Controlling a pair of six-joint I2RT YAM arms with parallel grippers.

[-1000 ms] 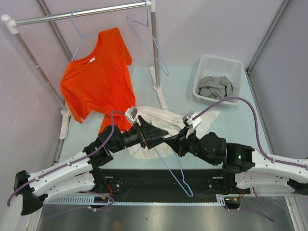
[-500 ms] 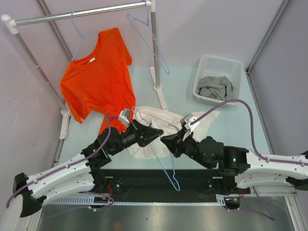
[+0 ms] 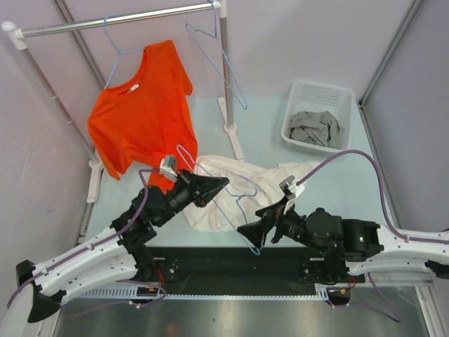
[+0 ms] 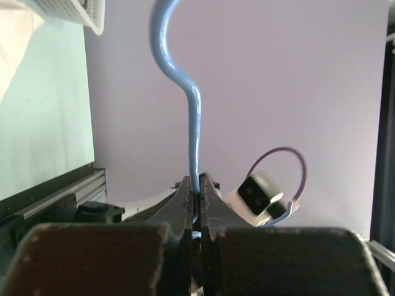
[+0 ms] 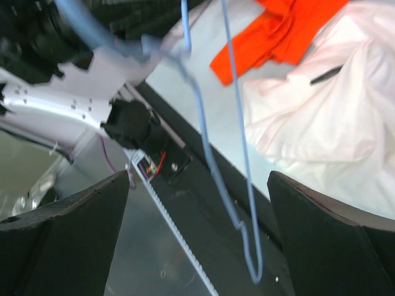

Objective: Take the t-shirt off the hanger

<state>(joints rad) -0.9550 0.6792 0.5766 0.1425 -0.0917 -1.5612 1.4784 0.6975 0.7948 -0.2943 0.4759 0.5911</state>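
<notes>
A cream t-shirt (image 3: pixel 242 188) lies crumpled on the table, off its hanger; the right wrist view shows it at the upper right (image 5: pixel 321 123). My left gripper (image 3: pixel 212 184) is shut on the bare blue wire hanger (image 3: pixel 231 226), pinching the wire below the hook (image 4: pixel 191 123) between both fingers (image 4: pixel 199 185). My right gripper (image 3: pixel 254 232) stands wide open near the hanger's lower corner, touching nothing; the wire (image 5: pixel 213 160) hangs between its spread fingers (image 5: pixel 62 234). An orange t-shirt (image 3: pixel 140 112) still hangs from a hanger on the rack.
A clothes rack rod (image 3: pixel 126 20) and its post (image 3: pixel 226 84) stand at the back, with an empty blue hanger (image 3: pixel 228 67) on it. A white basket (image 3: pixel 335 93) with grey cloth (image 3: pixel 314 128) sits back right. The black rail (image 3: pixel 210 270) runs along the near edge.
My left gripper shut on the hanger and drew it up and left. My right gripper opened, let go and pulled back toward the near edge. The cream t-shirt stayed where it was.
</notes>
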